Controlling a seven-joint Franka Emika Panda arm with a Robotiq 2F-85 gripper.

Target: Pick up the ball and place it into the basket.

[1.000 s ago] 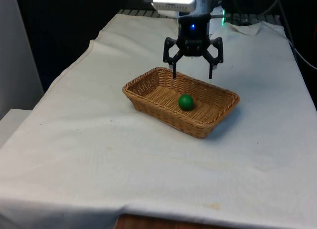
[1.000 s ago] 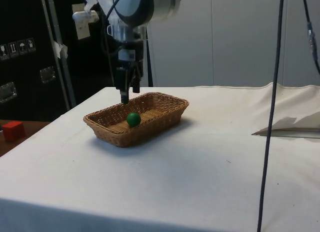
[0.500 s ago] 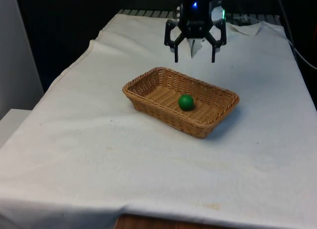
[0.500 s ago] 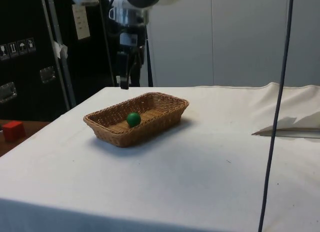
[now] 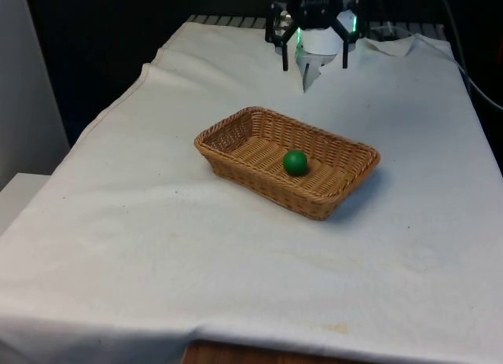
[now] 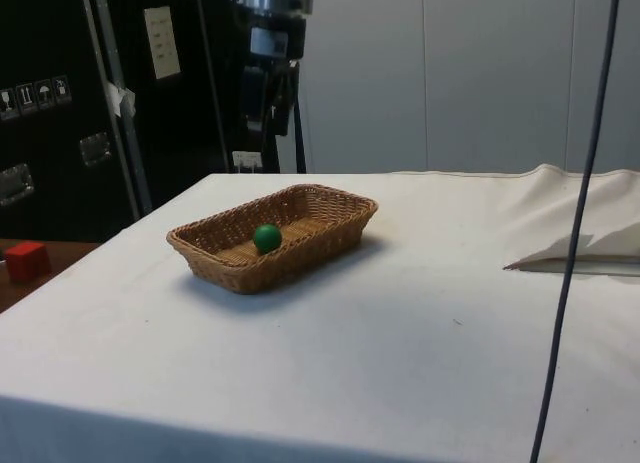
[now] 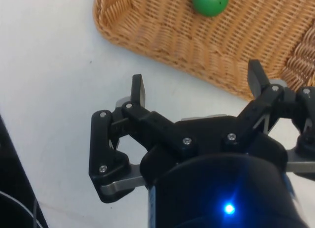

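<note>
One green ball, round and plain, lying on the woven floor of the basket, roughly mid-length and nearer the long wall that faces the bench's near edge. It rests loose, touched by nothing of mine.

One wicker basket, rectangular, light brown, shallow with flared walls. It stands flat on the bench, set at a slant to the bench's edges, about midway between the two long sides and somewhat toward the far end. In the side view the basket has one short end toward the dark cabinets, and the ball sits in the half nearer that end.

One tool, mine: black, two-fingered, raised well above the bench near its far edge and clear of the basket. My fingers are spread wide with nothing between them. In the wrist view the tool hangs over bare white cloth just outside one long wall of the basket, with the ball beyond that wall, inside. In the side view my tool hangs before the dark cabinets, well above the basket's rim.

One white cloth, covering the bench entirely, lightly creased, with a raised fold at the far corner on the front view's right.

One small red block, off the bench, low beside the dark cabinets in the side view.
</note>
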